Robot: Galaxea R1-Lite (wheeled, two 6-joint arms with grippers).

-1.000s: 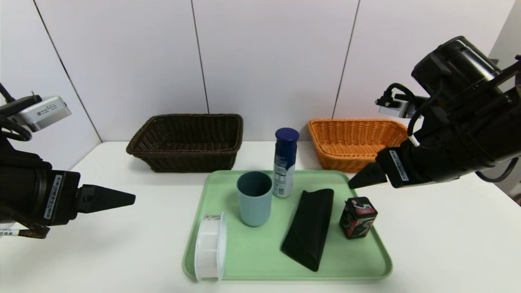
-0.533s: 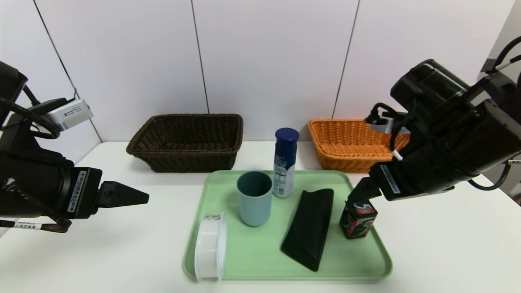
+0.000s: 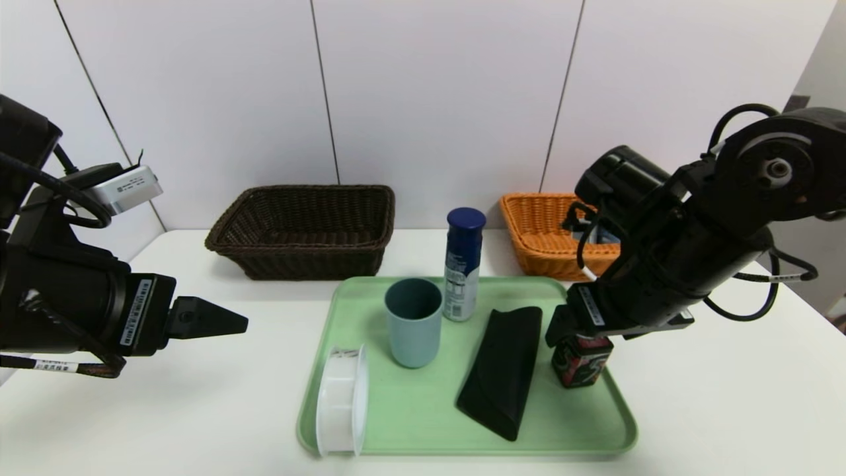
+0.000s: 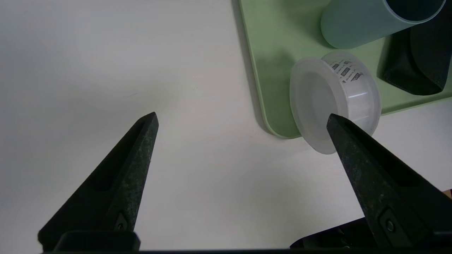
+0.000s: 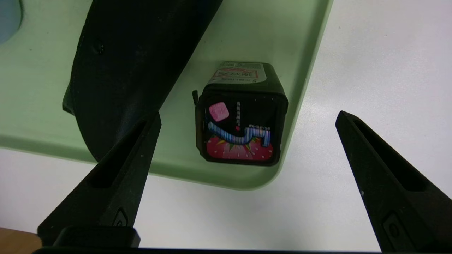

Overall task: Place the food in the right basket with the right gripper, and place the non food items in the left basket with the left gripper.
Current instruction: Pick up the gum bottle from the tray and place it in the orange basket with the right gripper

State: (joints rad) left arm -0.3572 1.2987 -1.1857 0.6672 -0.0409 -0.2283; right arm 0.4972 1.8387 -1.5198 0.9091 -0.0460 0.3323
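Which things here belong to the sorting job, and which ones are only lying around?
Belong to the job:
- gum box, under the open right gripper
- white tub
- blue cup
- spray can
- black pouch
- brown basket
- orange basket
- left gripper, open, off the tray

Only lying about:
- green tray
- white table

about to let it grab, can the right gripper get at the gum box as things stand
Probably yes: the right gripper is open above the upright gum box, nothing between. The black pouch lies close beside one finger and might get nudged.
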